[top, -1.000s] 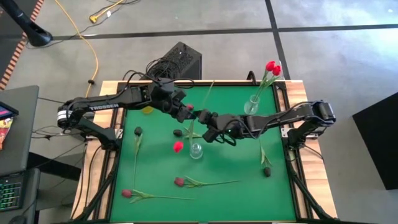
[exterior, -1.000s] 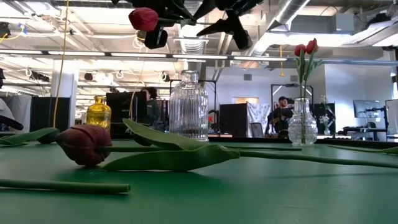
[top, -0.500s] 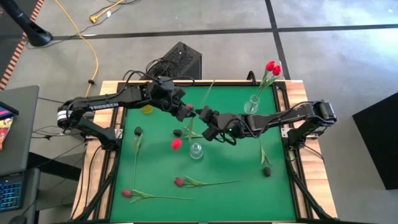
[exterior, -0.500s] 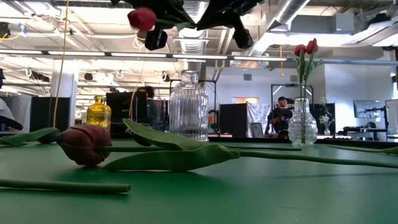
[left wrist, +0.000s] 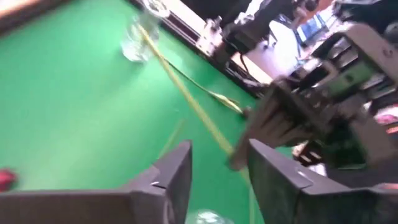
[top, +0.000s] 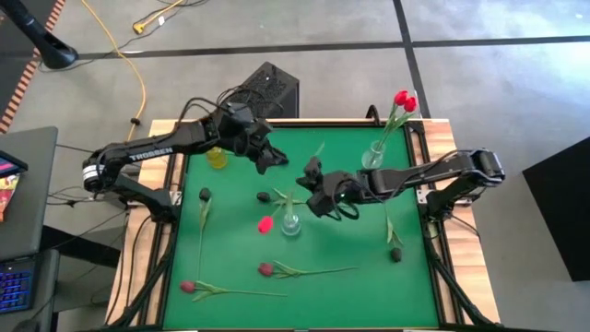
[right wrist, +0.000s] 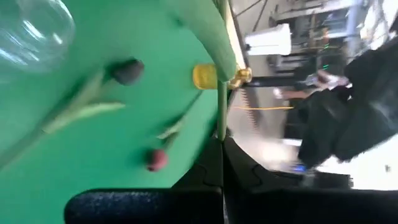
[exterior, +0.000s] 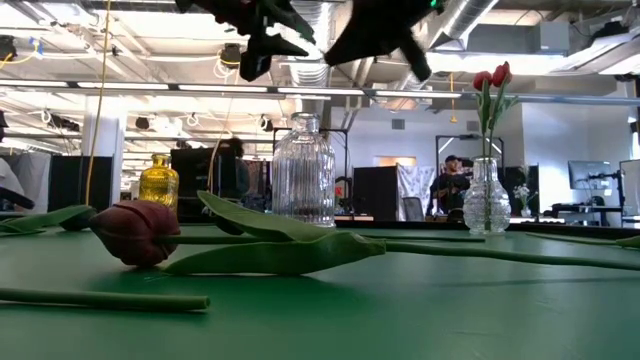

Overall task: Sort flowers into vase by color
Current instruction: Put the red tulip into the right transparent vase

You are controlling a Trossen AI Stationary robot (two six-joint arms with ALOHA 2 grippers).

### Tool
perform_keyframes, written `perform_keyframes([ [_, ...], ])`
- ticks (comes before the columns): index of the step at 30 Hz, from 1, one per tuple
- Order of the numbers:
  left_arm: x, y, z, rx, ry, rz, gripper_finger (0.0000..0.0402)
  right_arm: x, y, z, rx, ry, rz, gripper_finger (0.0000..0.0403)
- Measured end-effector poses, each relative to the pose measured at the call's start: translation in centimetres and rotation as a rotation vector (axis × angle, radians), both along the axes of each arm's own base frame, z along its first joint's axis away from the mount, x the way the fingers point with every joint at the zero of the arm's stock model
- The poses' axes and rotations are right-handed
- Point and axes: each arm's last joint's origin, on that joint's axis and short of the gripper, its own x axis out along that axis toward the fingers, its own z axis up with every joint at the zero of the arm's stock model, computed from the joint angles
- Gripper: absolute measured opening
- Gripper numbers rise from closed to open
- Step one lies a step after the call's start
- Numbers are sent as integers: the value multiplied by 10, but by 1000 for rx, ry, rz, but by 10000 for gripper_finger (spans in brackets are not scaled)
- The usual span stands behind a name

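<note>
- Front of the table: two tulips lie flat on the green mat, a red tulip and a crimson tulip. Both are unsorted. They are well apart from each other's heads, so each stem can be picked alone.
- Right side, a little further in: a dark tulip lies near the table edge, also waiting.
- Centre: the clear vase stands upright and, as far as I can tell, empty. Its mid-table spot looks reachable by either arm.
- Just beside that vase: the bright red head of the held tulip hangs high above the mat. Its stem runs up through the right gripper, whose fingers are clamped tight on it. The grip sits mid-stem, so the head droops to one side.
- Judgement: a mid-stem hold leaves the lower stem free to be steered into a vase neck.
- Beyond, over the far left: the left gripper hovers with fingers parted and nothing between them, clear of the stem.
- Two more dark tulips lie around the left and middle of the mat.
- Far edge: the yellow vase stands empty. The far vase holds two red tulips, so it reads as the red one.
</note>
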Motion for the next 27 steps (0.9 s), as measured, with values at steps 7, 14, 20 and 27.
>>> perform_keyframes([
  [7,-31,16,22,230,-33,106,173,-51,-6,30,380,-7,-75,17],
  [14,-47,5,19,371,-71,120,170,-125,-28,36,633,-178,-201,17],
  [20,-49,-6,4,419,-171,88,168,-182,-48,18,690,-589,-322,17],
  [27,-49,-7,-16,429,-200,90,168,-213,-63,1,630,-868,-430,17],
])
